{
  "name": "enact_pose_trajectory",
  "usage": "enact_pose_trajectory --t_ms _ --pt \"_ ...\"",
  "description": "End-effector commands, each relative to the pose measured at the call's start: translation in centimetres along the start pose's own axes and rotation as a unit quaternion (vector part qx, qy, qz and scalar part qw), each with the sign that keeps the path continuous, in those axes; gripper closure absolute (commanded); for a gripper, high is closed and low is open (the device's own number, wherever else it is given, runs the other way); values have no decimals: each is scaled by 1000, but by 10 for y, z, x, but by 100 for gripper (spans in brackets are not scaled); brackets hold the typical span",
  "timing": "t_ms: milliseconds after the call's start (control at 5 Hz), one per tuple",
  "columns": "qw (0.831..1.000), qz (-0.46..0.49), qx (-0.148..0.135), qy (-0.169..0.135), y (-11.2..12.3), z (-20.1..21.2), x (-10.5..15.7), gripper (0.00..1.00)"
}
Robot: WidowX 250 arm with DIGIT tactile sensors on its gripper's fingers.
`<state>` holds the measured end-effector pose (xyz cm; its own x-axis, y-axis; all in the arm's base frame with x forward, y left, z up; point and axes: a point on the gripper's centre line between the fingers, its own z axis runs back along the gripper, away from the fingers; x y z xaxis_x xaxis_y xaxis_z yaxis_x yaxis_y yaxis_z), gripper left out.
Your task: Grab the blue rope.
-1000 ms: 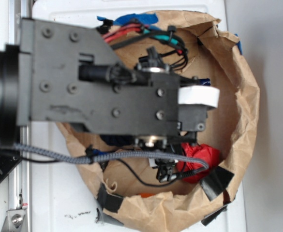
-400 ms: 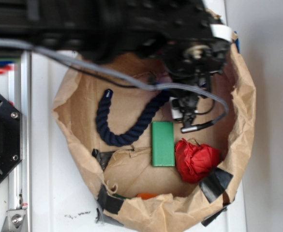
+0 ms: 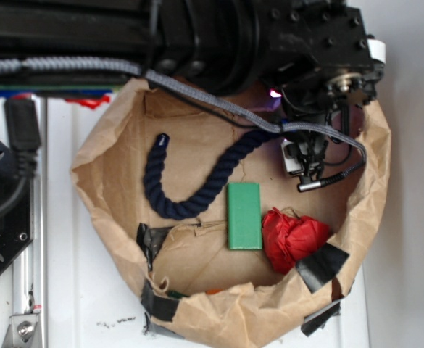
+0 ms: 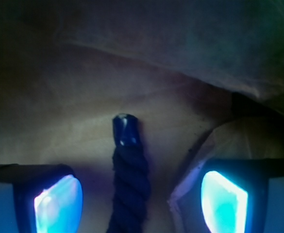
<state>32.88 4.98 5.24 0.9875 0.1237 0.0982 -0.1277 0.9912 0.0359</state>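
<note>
In the wrist view we see the gripper (image 4: 142, 201) with its two glowing blue pads (image 4: 58, 201) set wide apart, nothing clamped. The blue rope (image 4: 128, 184) runs up between them, touching neither, its bound end pointing away over brown paper.

From the exterior view we find the gripper (image 3: 298, 156) partly hidden under the black arm at the upper right of the paper bag (image 3: 375, 181). The blue rope (image 3: 197, 185) lies on the bag's floor in a U-shaped curve, one end near the left wall, the other passing under the arm. Just right of its bend we note a green block (image 3: 243, 215), upright, and beside that a red crumpled object (image 3: 293, 238). A grey braided cable (image 3: 219, 104) crosses above the rope.
</note>
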Motion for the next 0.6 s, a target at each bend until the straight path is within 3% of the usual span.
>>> enact_pose_trajectory --t_ms 0,200,400 --pt "1000 11 8 -25 -22 11 -6 0" --pt "999 47 -14 -10 -25 5 -11 0" --pt "998 57 -11 -2 -29 0 -17 0"
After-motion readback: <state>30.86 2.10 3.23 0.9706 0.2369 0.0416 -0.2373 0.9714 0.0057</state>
